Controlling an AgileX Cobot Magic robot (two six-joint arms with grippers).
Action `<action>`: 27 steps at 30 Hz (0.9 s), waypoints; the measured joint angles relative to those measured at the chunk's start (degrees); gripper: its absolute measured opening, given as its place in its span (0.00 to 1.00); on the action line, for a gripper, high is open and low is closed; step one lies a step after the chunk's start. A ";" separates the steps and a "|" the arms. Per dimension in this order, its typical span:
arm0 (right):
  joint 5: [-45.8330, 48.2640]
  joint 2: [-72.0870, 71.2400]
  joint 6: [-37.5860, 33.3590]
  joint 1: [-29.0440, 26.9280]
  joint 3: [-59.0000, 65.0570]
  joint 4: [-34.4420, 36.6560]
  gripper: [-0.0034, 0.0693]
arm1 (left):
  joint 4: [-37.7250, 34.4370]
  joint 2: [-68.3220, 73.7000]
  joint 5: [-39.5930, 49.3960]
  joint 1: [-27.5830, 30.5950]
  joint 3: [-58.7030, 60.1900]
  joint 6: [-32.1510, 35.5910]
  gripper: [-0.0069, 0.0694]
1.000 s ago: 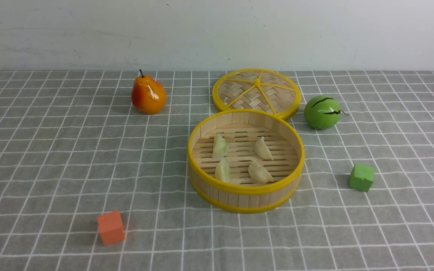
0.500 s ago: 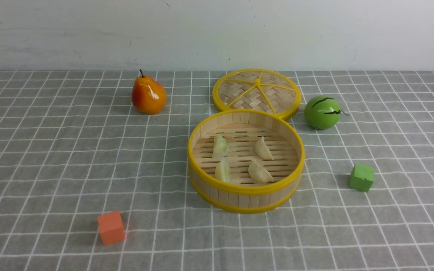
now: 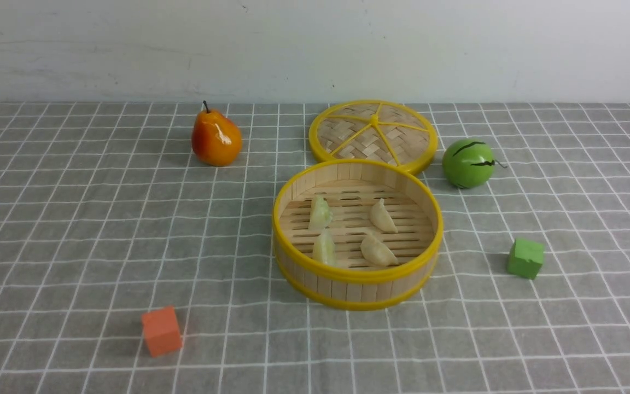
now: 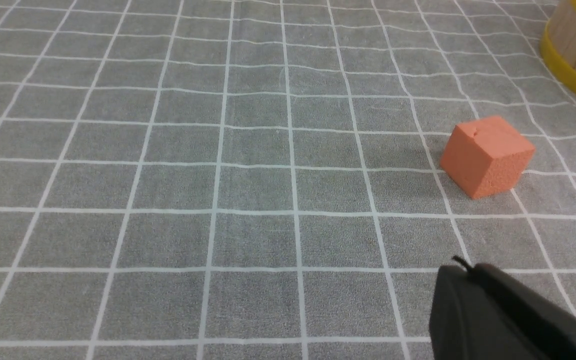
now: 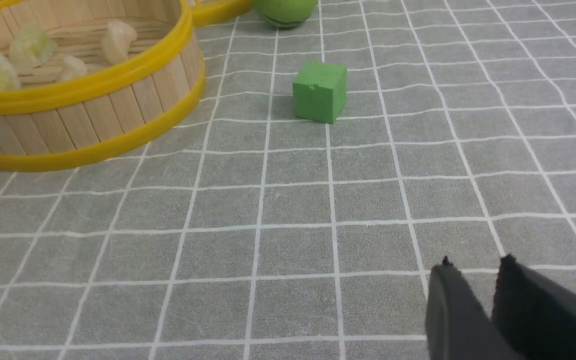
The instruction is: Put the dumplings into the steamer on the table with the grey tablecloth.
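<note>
The steamer [image 3: 348,287] stands right of centre on the grey tablecloth [image 3: 74,230] that covers the table. On its slatted floor lie the dumplings: two pale green [image 3: 319,213] [image 3: 324,249] and two cream [image 3: 382,216] [image 3: 377,250]. Neither arm shows in the front view. In the left wrist view my left gripper [image 4: 465,267] is shut and empty, low over the cloth near an orange cube [image 4: 487,155]. My right gripper [image 5: 477,264] shows a narrow gap with nothing in it, over bare cloth, apart from the steamer [image 5: 93,115].
The woven lid [image 3: 372,134] lies flat behind the steamer. An orange pear [image 3: 215,138] sits at the back, left of the lid, and a green melon [image 3: 468,163] at the back right. A green cube [image 3: 525,258] lies right of the steamer, an orange cube [image 3: 161,330] at the front left.
</note>
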 joint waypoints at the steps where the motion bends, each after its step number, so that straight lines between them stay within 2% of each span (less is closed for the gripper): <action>1: 0.00 0.00 0.00 0.00 0.00 0.00 0.24 | 0.00 0.00 0.00 0.00 0.00 0.00 0.07; 27: 0.00 0.00 0.00 0.00 0.00 0.00 0.29 | 0.00 0.00 0.00 0.00 0.00 0.00 0.07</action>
